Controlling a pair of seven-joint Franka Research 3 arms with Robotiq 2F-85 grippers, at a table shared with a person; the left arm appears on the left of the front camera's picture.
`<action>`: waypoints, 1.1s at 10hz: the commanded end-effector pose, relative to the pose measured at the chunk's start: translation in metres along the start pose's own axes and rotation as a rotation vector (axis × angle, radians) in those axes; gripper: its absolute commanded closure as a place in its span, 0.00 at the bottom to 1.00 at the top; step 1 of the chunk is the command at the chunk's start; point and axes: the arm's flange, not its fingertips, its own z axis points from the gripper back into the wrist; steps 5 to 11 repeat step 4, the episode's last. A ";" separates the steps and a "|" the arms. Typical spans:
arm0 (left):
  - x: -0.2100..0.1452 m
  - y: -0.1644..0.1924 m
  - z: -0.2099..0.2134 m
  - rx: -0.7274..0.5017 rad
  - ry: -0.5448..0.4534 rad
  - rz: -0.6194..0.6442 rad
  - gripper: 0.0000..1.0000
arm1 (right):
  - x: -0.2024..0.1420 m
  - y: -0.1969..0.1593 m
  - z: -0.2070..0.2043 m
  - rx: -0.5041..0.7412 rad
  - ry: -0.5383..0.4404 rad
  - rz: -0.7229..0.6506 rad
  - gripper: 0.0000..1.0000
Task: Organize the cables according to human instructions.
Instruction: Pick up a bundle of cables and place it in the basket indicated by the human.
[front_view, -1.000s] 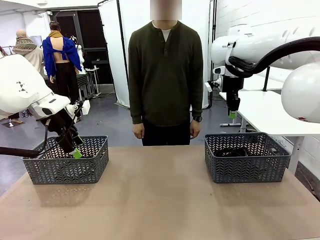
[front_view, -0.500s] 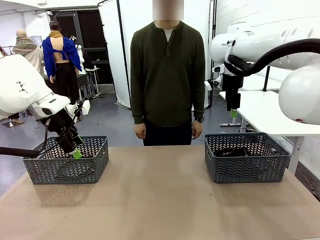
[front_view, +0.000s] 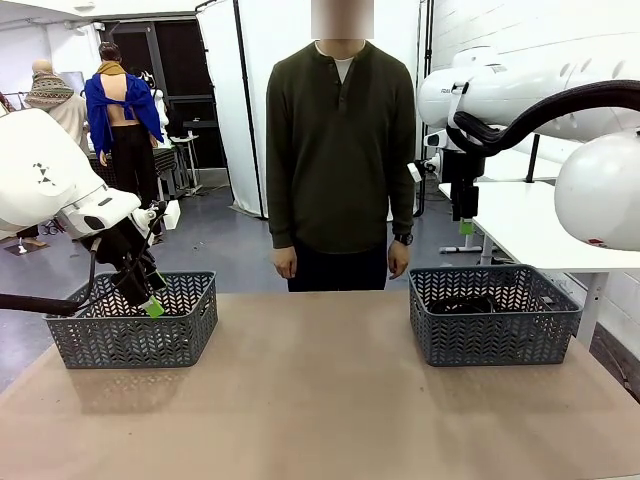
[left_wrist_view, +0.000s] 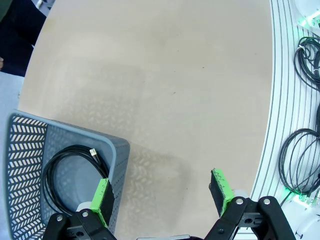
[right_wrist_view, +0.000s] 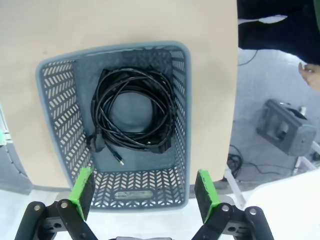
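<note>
Cables sat in both baskets

We saw black cables (right_wrist_view: 132, 110) coiled in the right basket (right_wrist_view: 55, 125), one cable (left_wrist_view: 67, 175) in the left basket (left_wrist_view: 25, 150). Our left tool (left_wrist_view: 162, 192) and right tool (right_wrist_view: 142, 192) were wide apart, holding nothing.

Black cables (right_wrist_view: 132, 110), grey lattice baskets (front_view: 495, 335), green-padded tools (right_wrist_view: 142, 192)

Person (front_view: 341, 150) behind table (front_view: 320, 400); two grey baskets (front_view: 133, 320) (front_view: 494, 313) on it.
</note>
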 end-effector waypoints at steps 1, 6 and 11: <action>0.001 0.000 0.001 0.003 0.000 0.001 0.00 | 0.000 0.001 0.000 0.004 0.000 0.022 0.00; 0.001 0.000 0.001 0.003 0.000 0.001 0.00 | 0.000 0.001 0.000 0.004 0.000 0.022 0.00; 0.001 0.000 0.001 0.003 0.000 0.001 0.00 | 0.000 0.001 0.000 0.004 0.000 0.022 0.00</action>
